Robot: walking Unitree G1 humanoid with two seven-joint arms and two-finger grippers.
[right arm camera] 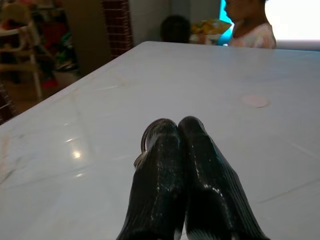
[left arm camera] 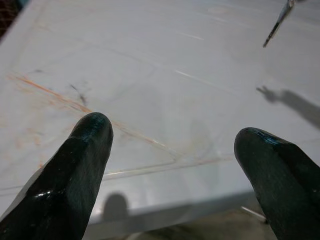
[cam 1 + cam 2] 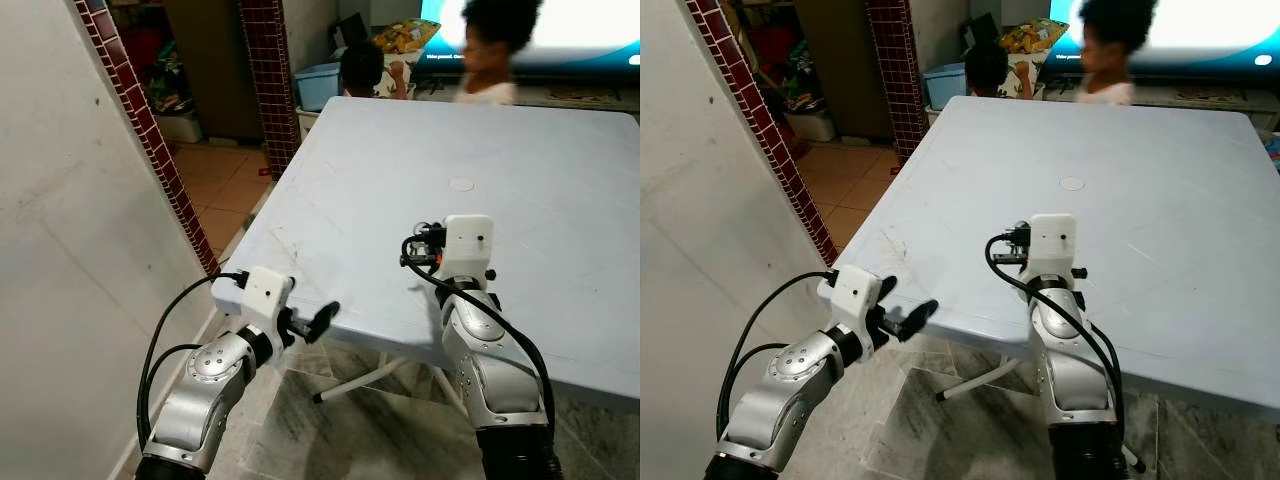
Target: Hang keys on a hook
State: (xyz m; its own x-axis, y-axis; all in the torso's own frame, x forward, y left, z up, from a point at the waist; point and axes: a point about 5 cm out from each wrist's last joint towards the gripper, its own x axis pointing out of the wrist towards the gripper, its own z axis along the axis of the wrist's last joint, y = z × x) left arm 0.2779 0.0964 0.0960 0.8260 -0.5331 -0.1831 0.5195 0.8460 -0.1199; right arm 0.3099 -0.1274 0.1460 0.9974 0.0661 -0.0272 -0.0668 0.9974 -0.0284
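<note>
The right gripper (image 1: 179, 131) has its fingers pressed together on a small metal ring of the keys (image 1: 148, 137), poking out sideways beside the fingertips, low over the pale table (image 3: 520, 170); the keys' length and direction can't be made out. The left gripper (image 2: 170, 150), fingers spread wide, hovers at the table's near edge. Two people (image 3: 490, 45) are beyond the far edge.

Left gripper (image 2: 172, 150) is low and forward on a bent arm, fingers (image 2: 80, 165) spread wide apart with nothing between them. Right gripper (image 1: 181, 131) sits ahead of a raised, bent right arm, fingers pressed tight together; a thin metal loop, possibly a key ring (image 1: 148, 136), shows at the tip beside one finger.
</note>
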